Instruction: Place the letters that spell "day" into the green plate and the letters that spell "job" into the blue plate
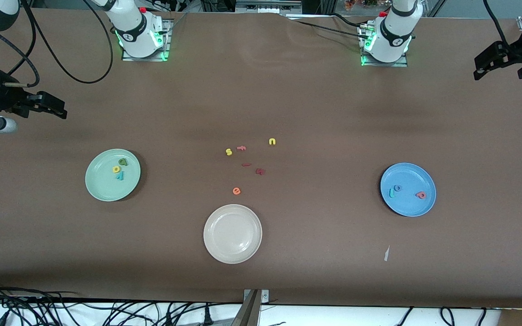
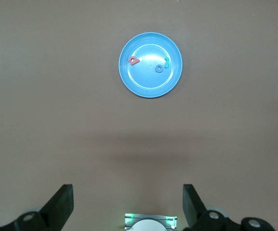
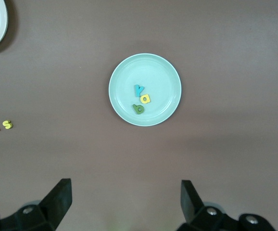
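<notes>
In both plates the words sit complete: "day" letters in green plate, "job" letters in blue plate; left tool and right tool wait open, empty, over bare worktop; nothing left to move.

A cream-white plate sits nearer the camera than six stray letters.

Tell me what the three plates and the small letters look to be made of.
Green plate, blue plate and cream-white plate: probably glossy plastic or melamine, since light glints off their smooth, uniformly coloured surfaces. The letters, like the yellow "a": matte, flat-coloured, possibly foam or plastic; too small to tell.
</notes>
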